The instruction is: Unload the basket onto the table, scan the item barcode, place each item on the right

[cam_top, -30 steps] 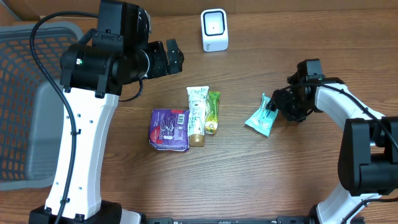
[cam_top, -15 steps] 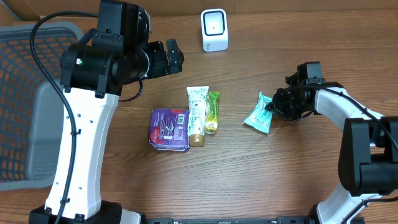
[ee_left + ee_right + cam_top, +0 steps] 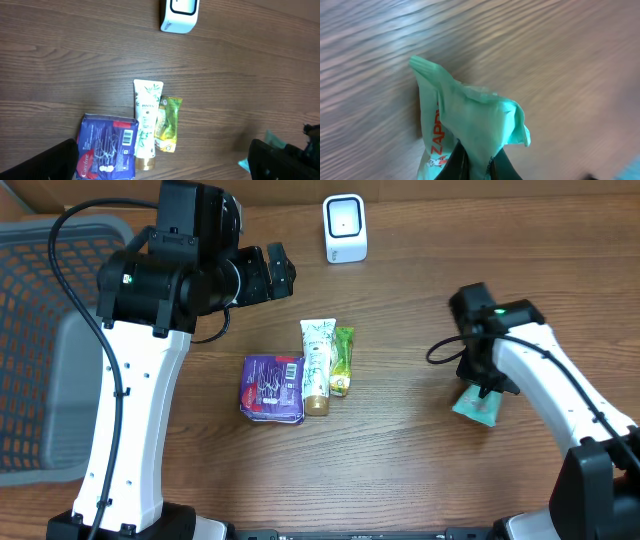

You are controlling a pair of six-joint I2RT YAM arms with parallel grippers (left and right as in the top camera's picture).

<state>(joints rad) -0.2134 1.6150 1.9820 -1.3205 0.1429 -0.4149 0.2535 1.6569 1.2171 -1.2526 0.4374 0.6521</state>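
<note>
A teal snack packet (image 3: 478, 406) with orange lettering hangs at the right of the table, pinched at its crumpled end by my right gripper (image 3: 487, 387). In the right wrist view the packet (image 3: 470, 120) fills the centre, with the gripper (image 3: 476, 155) shut on it and wood blurred behind. The white barcode scanner (image 3: 345, 228) stands at the back centre, well away from the packet. My left gripper (image 3: 280, 270) is held high over the table's left-centre, open and holding nothing; its wrist view shows the scanner (image 3: 180, 15) and a corner of the packet (image 3: 274, 140).
A purple Carefree pack (image 3: 272, 388), a white Pantene tube (image 3: 318, 365) and a green-yellow sachet (image 3: 342, 361) lie side by side mid-table. A grey mesh basket (image 3: 40, 340) stands at the left edge. A black cable loops by the right arm.
My right gripper has shut on the teal packet and carried it right and toward the front of the table. The left arm has not moved.
</note>
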